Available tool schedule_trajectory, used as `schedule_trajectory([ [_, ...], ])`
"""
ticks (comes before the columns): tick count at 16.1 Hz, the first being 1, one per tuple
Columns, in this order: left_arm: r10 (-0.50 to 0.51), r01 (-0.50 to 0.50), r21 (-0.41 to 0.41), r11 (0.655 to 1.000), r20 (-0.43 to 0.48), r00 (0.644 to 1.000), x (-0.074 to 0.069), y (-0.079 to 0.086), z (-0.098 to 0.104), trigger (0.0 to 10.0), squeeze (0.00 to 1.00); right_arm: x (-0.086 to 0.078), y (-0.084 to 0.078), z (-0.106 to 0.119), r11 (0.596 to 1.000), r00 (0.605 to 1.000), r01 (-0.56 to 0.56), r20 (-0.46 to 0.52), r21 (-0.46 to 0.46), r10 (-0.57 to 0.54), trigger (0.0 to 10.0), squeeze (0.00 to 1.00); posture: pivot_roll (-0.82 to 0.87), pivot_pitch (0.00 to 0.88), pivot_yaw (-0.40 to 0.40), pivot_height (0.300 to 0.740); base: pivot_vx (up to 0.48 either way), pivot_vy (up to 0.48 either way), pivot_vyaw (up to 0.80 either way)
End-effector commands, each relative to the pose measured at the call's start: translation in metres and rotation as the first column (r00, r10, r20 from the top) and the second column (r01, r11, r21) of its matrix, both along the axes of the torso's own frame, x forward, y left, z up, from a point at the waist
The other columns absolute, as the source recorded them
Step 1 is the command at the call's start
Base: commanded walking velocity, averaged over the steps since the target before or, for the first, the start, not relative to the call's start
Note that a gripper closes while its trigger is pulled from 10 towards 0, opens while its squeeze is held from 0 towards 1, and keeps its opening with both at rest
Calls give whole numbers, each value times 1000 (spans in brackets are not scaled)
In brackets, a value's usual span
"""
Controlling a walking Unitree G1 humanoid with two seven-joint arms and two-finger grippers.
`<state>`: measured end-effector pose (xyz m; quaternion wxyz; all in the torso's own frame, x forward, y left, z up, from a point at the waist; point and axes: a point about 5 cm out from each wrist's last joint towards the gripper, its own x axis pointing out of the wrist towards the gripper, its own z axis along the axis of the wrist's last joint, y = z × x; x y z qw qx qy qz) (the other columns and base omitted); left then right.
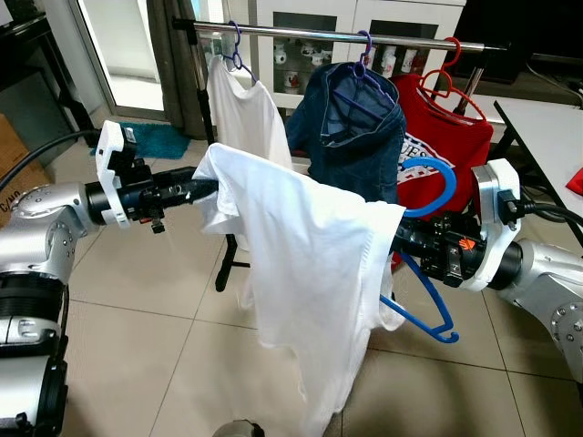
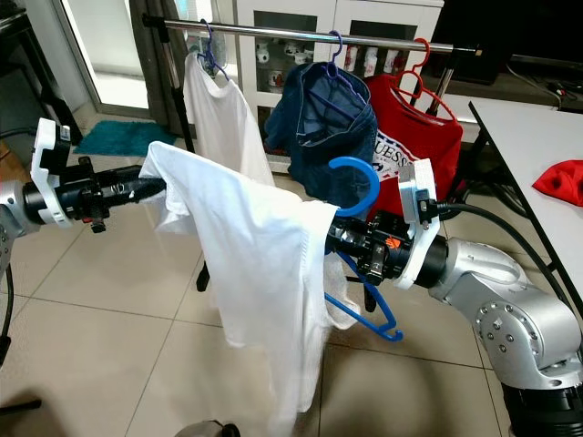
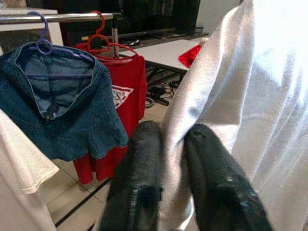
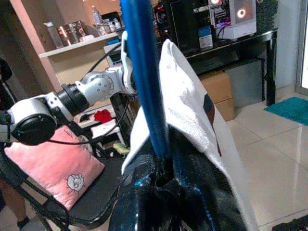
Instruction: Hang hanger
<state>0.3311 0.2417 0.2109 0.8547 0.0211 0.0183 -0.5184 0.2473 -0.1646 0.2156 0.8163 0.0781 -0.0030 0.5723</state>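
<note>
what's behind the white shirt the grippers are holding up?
Behind the held white shirt: the rail carrying another white top, a denim skirt and a red tee. The shirt covers most of the blue hanger and the rack's lower part.

**Blue hanger and white shirt held in front of the rail**

The blue hanger (image 1: 428,264) is plastic, glossy, with a broad curved hook rising above the shirt's edge; its lower bar and shoulder arm jut down and out on the robot's right, tilted, well short of the rail (image 1: 346,33); the white T-shirt (image 1: 301,273) is draped over it, crumpled, stretched sideways between the two arms, its long tail hanging towards the tiled floor; the rail stands behind, a steel bar running across, already carrying three garments on their own hangers.
</note>
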Motion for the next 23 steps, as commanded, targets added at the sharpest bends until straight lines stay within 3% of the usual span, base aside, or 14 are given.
schedule_trajectory([
  [1, -12, 12, 16, 1000, 12, 1000, 2, -3, 3, 0, 0, -2, -1, 7, 1000, 1000, -7, 29, 14, 6, 10000, 0, -74, 0, 27, 740, 0, 0, 0],
  [6, 8, -7, -40, 999, 30, 1000, 2, -1, 2, 0, 0, -3, 0, 5, 1000, 1000, -3, 23, 15, 3, 10000, 0, -76, 0, 27, 740, 0, 0, 0],
  [10, 106, -89, -215, 973, 68, 992, -3, 13, 12, 0, 0, -1, -3, 1, 997, 998, 68, 15, 23, -69, 10000, 0, -78, 0, 36, 740, 0, 0, 0],
  [11, 132, -111, -277, 954, 60, 989, -11, 24, 14, 0, 0, 0, -7, 0, 994, 994, 104, 10, 32, -105, 10000, 0, -77, 0, 37, 740, 0, 0, 0],
  [18, 199, -179, -312, 933, 35, 979, -38, 39, 5, 0, 0, 3, -16, -4, 983, 984, 178, -6, 52, -177, 10000, 0, -67, 0, 27, 740, 0, 0, 0],
  [20, 296, -260, -333, 906, 61, 953, -43, 47, 7, 0, 0, 3, -19, -6, 981, 982, 188, -13, 40, -188, 10000, 0, -65, 0, 20, 740, 0, 0, 0],
  [23, 429, -356, -411, 839, 99, 898, -40, 60, 19, 0, 0, 3, -17, -9, 984, 984, 175, -24, 25, -174, 10000, 0, -60, 0, 15, 740, 0, 0, 0],
])
